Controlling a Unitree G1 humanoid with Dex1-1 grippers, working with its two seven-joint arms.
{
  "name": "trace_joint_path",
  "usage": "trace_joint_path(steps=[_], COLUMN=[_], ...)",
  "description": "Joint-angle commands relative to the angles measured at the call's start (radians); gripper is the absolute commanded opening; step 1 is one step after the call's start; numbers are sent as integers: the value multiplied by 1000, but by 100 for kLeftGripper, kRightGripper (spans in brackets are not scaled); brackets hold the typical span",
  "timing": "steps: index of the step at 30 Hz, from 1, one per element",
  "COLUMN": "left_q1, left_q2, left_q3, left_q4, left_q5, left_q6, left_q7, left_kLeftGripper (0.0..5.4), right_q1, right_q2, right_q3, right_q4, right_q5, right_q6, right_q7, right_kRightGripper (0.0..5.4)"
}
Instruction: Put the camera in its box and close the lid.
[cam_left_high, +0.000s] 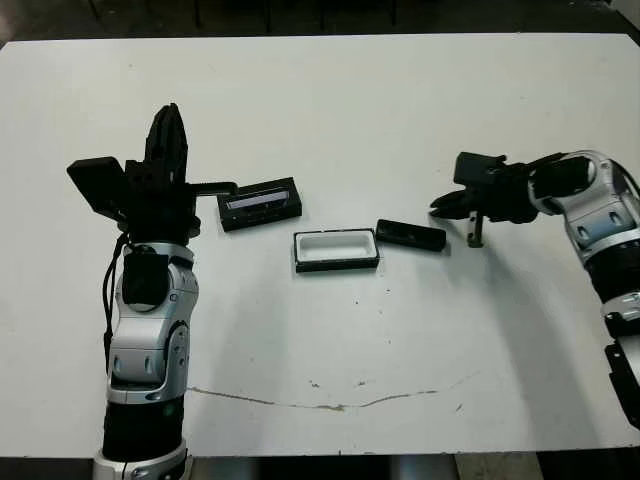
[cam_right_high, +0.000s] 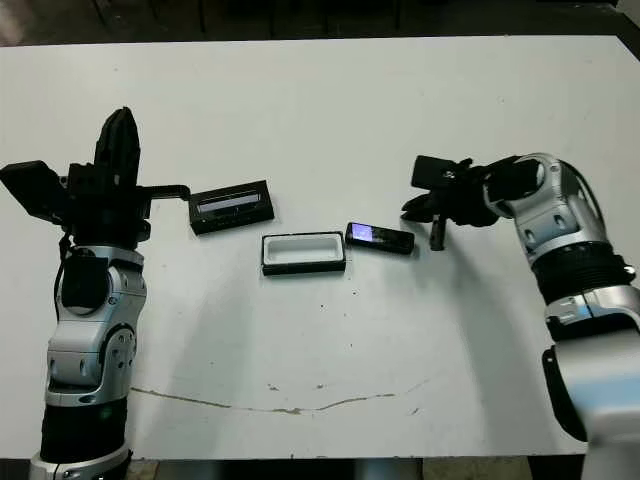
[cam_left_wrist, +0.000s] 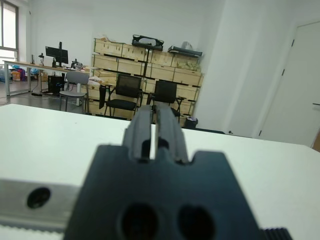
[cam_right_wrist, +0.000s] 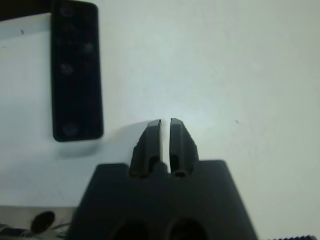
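Head views: camera (cam_right_high: 380, 238) lies mid-frame on the bench (cam_left_high: 400, 120), touching the open box (cam_left_high: 336, 250); left wrist view: left gripper (cam_left_wrist: 153, 120) closed, empty; right wrist view: right gripper (cam_right_wrist: 165, 131) closed, empty, risks nudging camera away.

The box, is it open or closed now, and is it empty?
Open and empty: the box shows bare white lining, the lid lies apart, and the camera rests beside it.
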Motion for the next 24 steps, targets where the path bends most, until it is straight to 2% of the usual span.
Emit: trace_joint_path(steps=[1,10,17,24], left_q1=[23,23,24,26], left_q2=[13,22,18,14], left_q3=[7,8,6,5], left_q4=[3,-1,-5,-3], left_q5=[0,7,4,1], left_q6=[22,25,32,26], left_q7=[-2,-5,1,0], left_kLeftGripper=[1,1,1,1], right_q1=[45,110,150,187], right_q2=[-23,-31,-22,-20], right_q3=[-20,-45,-45,-35], right_q4=[-25,-102,-153,-177], right_q5=[24,83,110,123], right_q6=[36,75,145,120], right_q7=[14,36,40,30], right_kRightGripper=[0,0,0,0])
